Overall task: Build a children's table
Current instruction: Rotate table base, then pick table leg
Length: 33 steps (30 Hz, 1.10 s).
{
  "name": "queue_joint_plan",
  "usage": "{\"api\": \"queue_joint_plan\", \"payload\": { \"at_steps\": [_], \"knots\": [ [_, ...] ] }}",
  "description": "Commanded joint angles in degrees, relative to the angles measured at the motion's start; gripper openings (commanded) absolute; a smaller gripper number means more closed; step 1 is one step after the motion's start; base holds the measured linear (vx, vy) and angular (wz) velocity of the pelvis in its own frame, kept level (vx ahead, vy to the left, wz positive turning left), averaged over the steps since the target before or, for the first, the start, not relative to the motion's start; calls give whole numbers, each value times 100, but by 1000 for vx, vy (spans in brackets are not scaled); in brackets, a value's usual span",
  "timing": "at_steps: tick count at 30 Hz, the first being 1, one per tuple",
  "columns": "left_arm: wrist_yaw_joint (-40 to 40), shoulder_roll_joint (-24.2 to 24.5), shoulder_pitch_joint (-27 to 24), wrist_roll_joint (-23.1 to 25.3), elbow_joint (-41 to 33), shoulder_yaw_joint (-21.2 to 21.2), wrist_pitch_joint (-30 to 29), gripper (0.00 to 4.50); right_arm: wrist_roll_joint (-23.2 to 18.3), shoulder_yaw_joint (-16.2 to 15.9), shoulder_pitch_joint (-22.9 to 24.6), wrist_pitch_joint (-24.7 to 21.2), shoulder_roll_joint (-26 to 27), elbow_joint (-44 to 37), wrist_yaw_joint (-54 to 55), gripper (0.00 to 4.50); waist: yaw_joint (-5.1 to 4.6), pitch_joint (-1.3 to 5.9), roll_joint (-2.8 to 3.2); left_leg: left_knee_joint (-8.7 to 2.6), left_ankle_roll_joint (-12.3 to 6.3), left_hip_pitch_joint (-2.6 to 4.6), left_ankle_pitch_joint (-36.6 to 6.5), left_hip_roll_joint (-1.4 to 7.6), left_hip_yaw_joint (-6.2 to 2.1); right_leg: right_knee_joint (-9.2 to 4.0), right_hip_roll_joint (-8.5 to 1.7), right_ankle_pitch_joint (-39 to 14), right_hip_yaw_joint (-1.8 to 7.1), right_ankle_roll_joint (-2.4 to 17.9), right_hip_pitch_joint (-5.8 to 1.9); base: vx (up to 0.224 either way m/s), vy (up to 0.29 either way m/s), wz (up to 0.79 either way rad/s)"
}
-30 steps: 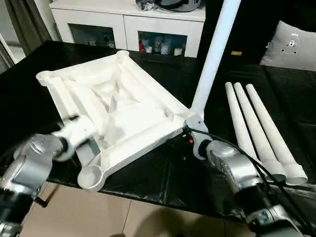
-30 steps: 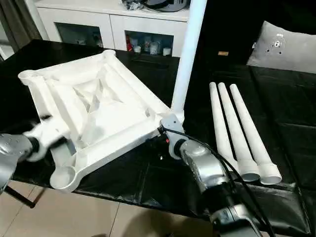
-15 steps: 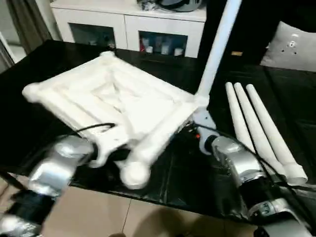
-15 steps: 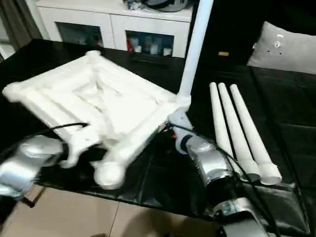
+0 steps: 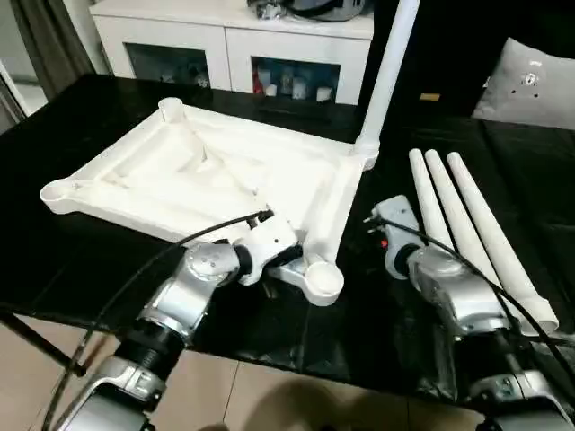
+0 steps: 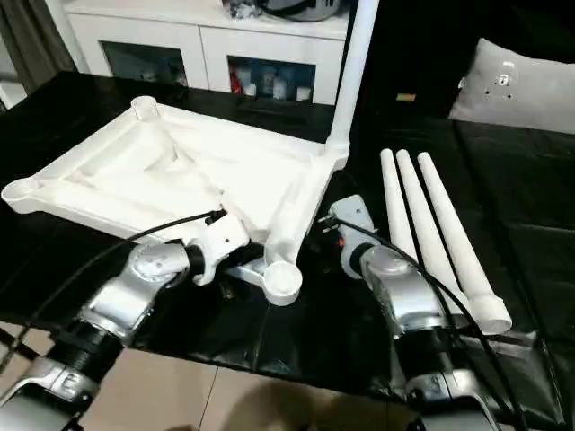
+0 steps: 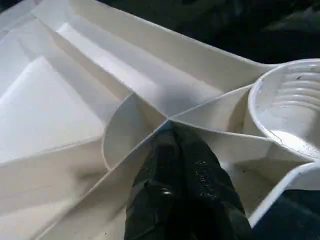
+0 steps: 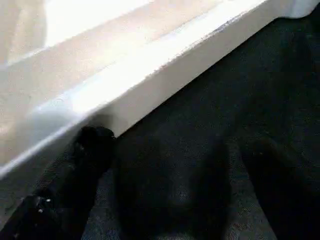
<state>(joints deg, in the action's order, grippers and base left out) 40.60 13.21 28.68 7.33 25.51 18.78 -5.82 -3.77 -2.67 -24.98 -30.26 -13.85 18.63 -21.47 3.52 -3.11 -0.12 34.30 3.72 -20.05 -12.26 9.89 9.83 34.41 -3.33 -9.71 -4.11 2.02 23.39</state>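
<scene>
Black work table (image 5: 81, 135); tabletop (image 5: 216, 171), upright leg (image 5: 382, 72) cut off, left jaws closed, right apart.

— What colours have you got in front of you?
— Your tabletop (image 5: 207, 171) is plain white, ribbed underneath; the legs (image 5: 467, 233) are white too. The table (image 5: 81, 117) is black.
— And the arms?
— Your forearms (image 5: 193, 287) are silver, cables black; the cabinet (image 5: 234, 36) is white.

A white ribbed tabletop (image 6: 180, 175) is seen underside-up across the left and centre, on a black-covered table (image 6: 503, 224). One white leg (image 6: 353, 63) rises from its upper-right corner socket. Three loose legs (image 6: 431, 233) lie side by side at right. A white cabinet (image 6: 207, 40) is seen at top.
</scene>
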Motion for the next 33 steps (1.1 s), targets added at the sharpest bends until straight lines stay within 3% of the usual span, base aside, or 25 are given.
{"api": "queue_joint_plan", "payload": {
  "at_steps": [1, 4, 6, 8, 11, 12, 15, 16, 19, 21, 22, 26, 27, 28, 29, 30, 31, 32, 33],
  "knots": [
    [-156, -155, -16, -106, 114, -77, 262, 7, -63, 254, 62, -195, -71, -465, 183, 450, 41, 386, -96, -364, -355, -33, -346, 268, -75, -411, -485, -1323, 323, 810, -377, 0, 0, 0],
    [-478, -381, -57, -335, 47, -345, 389, 7, -135, 606, 200, -343, 30, -1066, 574, 450, 67, 383, -87, -371, -315, -14, -414, 283, -72, -412, -493, -1346, 327, 815, -352, 0, 0, 0],
    [-576, -414, -102, -400, -89, -420, 428, 7, -69, 640, 231, -316, 63, -1247, 745, 450, 86, 385, -70, -376, -312, -13, -442, 286, -77, -419, -495, -1383, 324, 797, -345, 0, 0, 0],
    [-712, -418, -190, -415, -300, -504, 516, 7, -53, 606, 302, -585, 66, -1580, 753, 450, 94, 368, -70, -393, -266, -8, -558, 289, -86, -437, -487, -1512, 318, 755, -343, 0, 0, 0],
    [-707, -330, -464, -544, -909, -658, 309, 7, -19, 649, 417, -1121, 146, -2094, 898, 450, 81, 365, -58, -405, -227, -28, -588, 295, -99, -425, -493, -1517, 323, 718, -357, 0, 0, 0],
    [-624, -267, -558, -574, -1117, -671, 224, 35, 22, 648, 450, -1395, 144, -2233, 962, 450, 62, 368, -65, -401, -214, -19, -574, 285, -92, -421, -480, -1483, 324, 736, -344, 0, 0, 0],
    [-223, 61, -901, -731, -1919, -663, -137, 49, 29, 658, 580, -2287, 113, -2754, 1162, 450, 32, 362, -46, -422, -170, -16, -491, 304, -112, -376, -471, -1353, 330, 750, -355, 0, 0, 0],
    [-148, 143, -964, -768, -2077, -653, -210, 78, 6, 665, 603, -2405, 105, -2836, 1175, 450, 27, 358, -36, -420, -162, -15, -494, 297, -105, -380, -461, -1359, 332, 745, -342, 0, 0, 0],
    [-51, 301, -1071, -832, -2357, -676, -328, 90, 52, 669, 637, -2534, 51, -2971, 1202, 450, 9, 336, -29, -419, -106, 7, -701, 275, -86, -432, -452, -1639, 335, 695, -307, 0, 0, 0],
    [-181, 299, -1100, -865, -2398, -801, -371, 114, 10, 626, 652, -2218, -13, -2998, 1056, 450, 17, 317, -30, -421, -45, 28, -849, 282, -84, -475, -462, -1951, 335, 592, -286, 0, 0, 0],
    [-505, 259, -1125, -753, -2333, -942, -273, 125, -47, 635, 686, -1941, 42, -3067, 1022, 450, 16, 315, -19, -427, -21, 17, -862, 277, -92, -474, -457, -1970, 335, 553, -294, 0, 0, 0],
    [-944, 178, -1185, -632, -2384, -1082, -528, 157, -102, 658, 737, -2032, 195, -3334, 1155, 450, -11, 334, -61, -422, -43, -13, -738, 266, -104, -449, -446, -1841, 334, 459, -319, 0, 0, 0],
    [-1436, -29, -1143, -614, -2314, -1281, -729, 166, -193, 675, 853, -1933, 387, -3471, 1188, 450, -13, 336, -38, -413, -48, -5, -715, 271, -99, -444, -449, -1772, 338, 493, -304, 0, 0, 0],
    [-1436, -29, -1143, -614, -2314, -1281, -729, 166, -193, 675, 853, -1933, 387, -3471, 1188, 450, 5, 345, -85, -389, -165, -26, -668, 242, -73, -443, -524, -1748, 377, 572, -335, 0, 0, 0],
    [-1632, -95, -1115, -577, -2272, -1345, -813, 171, -233, 705, 886, -1974, 472, -3497, 1219, 450, 18, 353, -87, -382, -242, -48, -588, 232, -70, -433, -571, -1721, 404, 634, -366, 0, 0, 0],
    [-1883, -170, -1074, -492, -2204, -1415, -866, 188, -282, 758, 926, -2043, 582, -3494, 1273, 450, 21, 394, -28, -156, -139, 200, -662, 202, 210, -616, -429, -2084, 725, 561, -118, 0, 0, 0],
    [-1999, -218, -1053, -462, -2168, -1449, -828, 188, -215, 711, 979, -2096, 589, -3464, 1339, 450, 67, 336, -194, -96, 39, 126, -1107, 63, 228, -621, -359, -2549, 936, 621, -220, -3, 11, -25],
    [-2053, -242, -1041, -451, -2154, -1456, -796, 200, -162, 666, 1016, -2094, 568, -3436, 1374, 450, 163, 342, -186, 1, 19, 18, -1126, 1, 147, -644, -502, -2662, 1172, 669, -396, -6, 44, -45],
    [-2138, -293, -1030, -405, -2214, -1433, -864, 209, -113, 740, 1083, -1882, 699, -3416, 1563, 450, 371, 307, -190, 239, -48, 46, -1102, 42, 11, -785, -699, -3080, 1585, 761, -358, -6, 44, -45]
  ]
}}
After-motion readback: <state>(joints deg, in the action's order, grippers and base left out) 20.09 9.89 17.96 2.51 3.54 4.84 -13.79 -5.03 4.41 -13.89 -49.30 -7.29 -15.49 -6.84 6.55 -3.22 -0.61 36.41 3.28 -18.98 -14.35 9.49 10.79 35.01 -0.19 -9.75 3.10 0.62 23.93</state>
